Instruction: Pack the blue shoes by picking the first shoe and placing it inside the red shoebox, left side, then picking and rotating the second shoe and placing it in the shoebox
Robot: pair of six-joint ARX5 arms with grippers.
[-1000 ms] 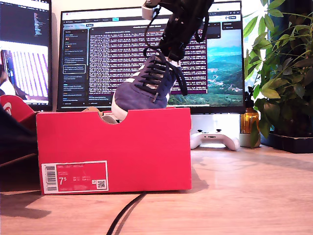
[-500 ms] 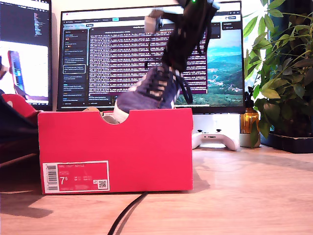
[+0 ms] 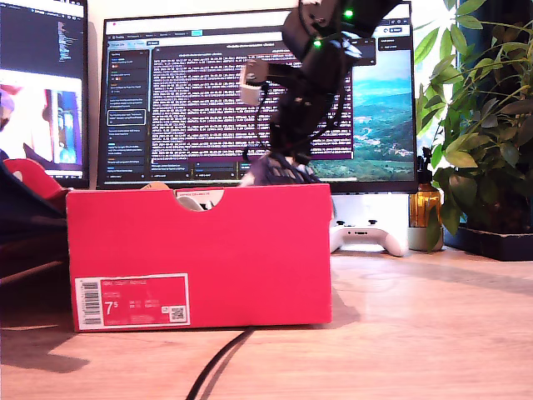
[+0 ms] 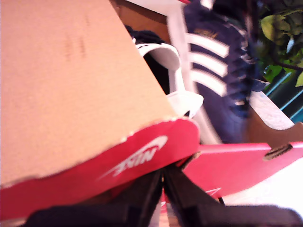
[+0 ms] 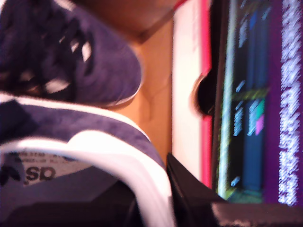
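The red shoebox [image 3: 200,250] stands on the desk toward the exterior view's left, label facing the camera. My second gripper [image 3: 283,158] reaches down into it, shut on the white-lined collar of a blue shoe [image 5: 94,137]. Only a sliver of that shoe [image 3: 279,172] shows above the box's front wall. The other blue shoe [image 5: 71,52] lies on the box floor beside it. In the first wrist view a navy shoe with white stripes [image 4: 213,75] lies in the box. My first gripper [image 4: 163,189] is shut on the rim of the red lid [image 4: 142,156], which bears the white swoosh.
Two monitors [image 3: 250,92] stand behind the box. A white game controller [image 3: 366,237], an amber bottle [image 3: 425,208] and a leafy plant [image 3: 483,125] are at the exterior view's right. A black cable [image 3: 216,362] runs over the wooden desk toward the camera.
My second gripper has come down with the shoe, which went from tilted above the box wall to almost wholly hidden inside. The box slid slightly toward the exterior view's right.
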